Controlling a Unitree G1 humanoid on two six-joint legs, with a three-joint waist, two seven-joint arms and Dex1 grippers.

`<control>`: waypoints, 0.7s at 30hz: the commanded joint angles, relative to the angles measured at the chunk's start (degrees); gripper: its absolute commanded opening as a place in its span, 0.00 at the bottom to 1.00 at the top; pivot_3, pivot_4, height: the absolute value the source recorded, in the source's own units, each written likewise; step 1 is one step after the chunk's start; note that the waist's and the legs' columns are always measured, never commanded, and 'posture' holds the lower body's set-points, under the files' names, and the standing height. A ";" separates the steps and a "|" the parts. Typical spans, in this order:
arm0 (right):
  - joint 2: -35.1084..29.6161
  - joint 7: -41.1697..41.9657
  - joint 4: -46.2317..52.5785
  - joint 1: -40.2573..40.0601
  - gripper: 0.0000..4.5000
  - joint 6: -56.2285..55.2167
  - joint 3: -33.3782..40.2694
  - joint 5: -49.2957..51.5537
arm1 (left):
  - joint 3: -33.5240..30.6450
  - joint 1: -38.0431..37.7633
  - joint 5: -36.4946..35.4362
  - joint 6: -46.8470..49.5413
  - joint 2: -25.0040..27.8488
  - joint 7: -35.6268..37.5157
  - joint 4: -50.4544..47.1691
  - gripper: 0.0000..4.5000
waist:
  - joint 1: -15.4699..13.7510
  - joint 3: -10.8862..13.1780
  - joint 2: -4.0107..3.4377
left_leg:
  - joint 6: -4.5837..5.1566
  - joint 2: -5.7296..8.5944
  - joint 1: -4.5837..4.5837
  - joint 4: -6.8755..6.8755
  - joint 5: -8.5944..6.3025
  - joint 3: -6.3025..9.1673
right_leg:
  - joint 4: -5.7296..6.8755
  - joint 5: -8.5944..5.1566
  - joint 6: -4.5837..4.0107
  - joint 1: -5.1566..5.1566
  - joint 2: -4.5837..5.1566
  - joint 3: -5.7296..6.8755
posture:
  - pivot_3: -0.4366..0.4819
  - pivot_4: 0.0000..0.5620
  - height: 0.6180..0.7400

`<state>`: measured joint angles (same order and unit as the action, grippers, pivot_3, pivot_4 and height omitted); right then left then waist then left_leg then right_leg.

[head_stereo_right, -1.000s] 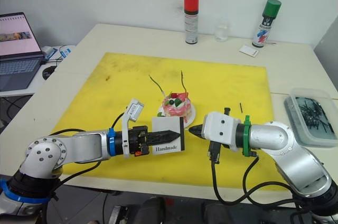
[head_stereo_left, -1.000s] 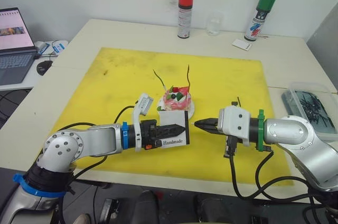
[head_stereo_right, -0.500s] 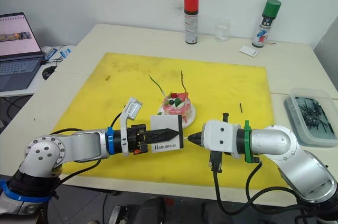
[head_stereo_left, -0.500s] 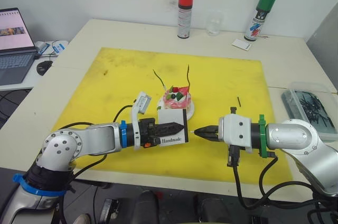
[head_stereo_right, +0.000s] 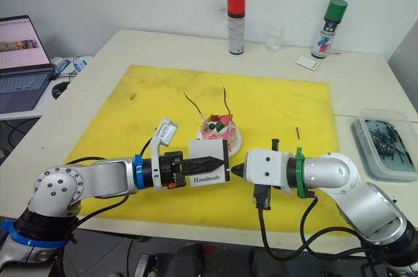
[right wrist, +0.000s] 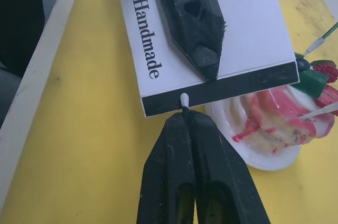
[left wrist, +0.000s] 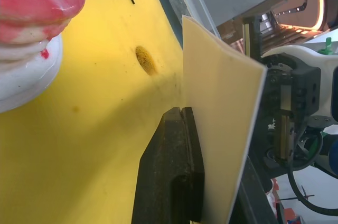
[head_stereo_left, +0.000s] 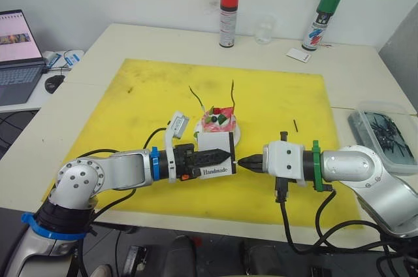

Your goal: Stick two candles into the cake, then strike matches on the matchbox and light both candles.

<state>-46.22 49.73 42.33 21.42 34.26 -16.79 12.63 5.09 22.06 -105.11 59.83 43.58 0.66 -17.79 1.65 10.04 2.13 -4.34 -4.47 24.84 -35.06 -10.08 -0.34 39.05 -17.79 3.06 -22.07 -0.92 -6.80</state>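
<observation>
White-tipped, the match (right wrist: pixel 184 102) stood pinched in the closed right gripper (right wrist: pixel 186 121), its head touching the matchbox's (right wrist: pixel 211 49) black strip; the left gripper (head_stereo_left: pixel 219 156) clamped that box just beside the cake (head_stereo_left: pixel 219 122). A hard stroke risked snapping the match or twisting the box loose.

A match (right wrist: pixel 184 100) is pinched between the closed fingers of the right gripper (right wrist: pixel 187 118), its white head pressed to the black strip of the matchbox (right wrist: pixel 211 49). The box, marked "Handmade", is clamped by the left gripper (right wrist: pixel 203 57), one dark finger laid across its white face. Just beyond, the cake (right wrist: pixel 288 113) is seen on its plate (right wrist: pixel 253 156), over the yellow mat (right wrist: pixel 79 150).
</observation>
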 commanded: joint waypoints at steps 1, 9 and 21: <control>0.30 -0.01 0.56 1.30 0.00 -0.12 0.64 -0.17 | -1.00 0.03 -0.77 0.11 0.00 0.32 -2.11 0.00 | 0.00 0.00 0.00 | 0.00 0.00 0.00 0.00 0.00 0.00 | 0.00 0.00 0.00 0.00 0.00 0.00 | 0.48 0.27 1.00; 0.01 1.02 -0.46 2.52 0.00 -0.52 -0.10 -0.82 | -0.62 0.29 -1.07 -0.11 -0.60 0.10 -2.27 0.00 | 0.00 0.00 0.00 | 0.00 0.00 0.00 0.00 0.00 0.01 | 0.00 0.00 0.00 0.00 0.00 0.01 | 0.48 0.27 1.00; -11.42 15.78 1.78 -1.61 0.00 -2.66 -3.54 0.57 | -2.20 8.88 -5.45 -2.10 -3.13 -1.02 1.27 0.00 | -1.07 0.02 0.02 | 0.00 0.01 0.01 -0.04 0.00 0.07 | -0.01 0.00 0.00 0.05 0.01 0.08 | 0.48 0.27 1.00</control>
<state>-55.09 61.14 41.45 21.08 31.91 -21.82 10.92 5.82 28.90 -109.16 58.78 39.72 -1.47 -16.66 0.57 10.06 2.15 -4.33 -4.43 24.86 -35.12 -10.08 -0.25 39.03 -17.80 3.06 -22.02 -0.90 -6.69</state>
